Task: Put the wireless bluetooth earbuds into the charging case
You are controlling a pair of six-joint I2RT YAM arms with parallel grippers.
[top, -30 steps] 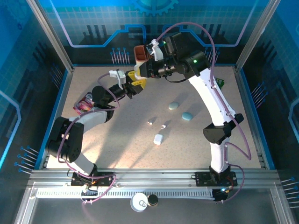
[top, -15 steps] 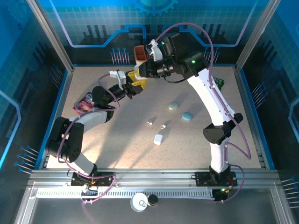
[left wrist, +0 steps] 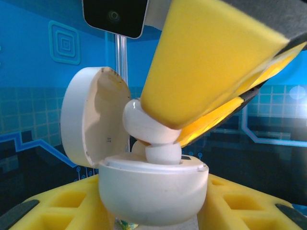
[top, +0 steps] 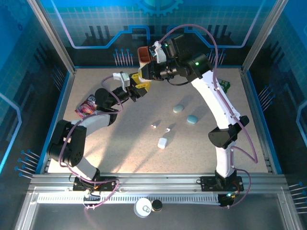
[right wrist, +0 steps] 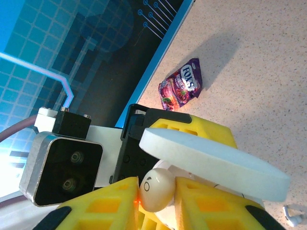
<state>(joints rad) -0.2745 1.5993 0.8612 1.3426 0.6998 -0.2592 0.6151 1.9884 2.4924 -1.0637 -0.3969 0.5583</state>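
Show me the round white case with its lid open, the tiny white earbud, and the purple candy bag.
Round white plastic charging case (left wrist: 151, 189): left wrist view, lower shell's front.
Tiny white plastic earbud (left wrist: 143, 125): left wrist view, rounded head.
Purple foil candy bag (right wrist: 181, 89): right wrist view, printed front.

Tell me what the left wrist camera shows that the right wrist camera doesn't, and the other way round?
Left wrist: the inside of the open lid, and the case with the earbud partly in it. Right wrist: a purple candy packet on the table, plus a loose earbud lying there. Both: the lid, and the earbud held by yellow fingers.
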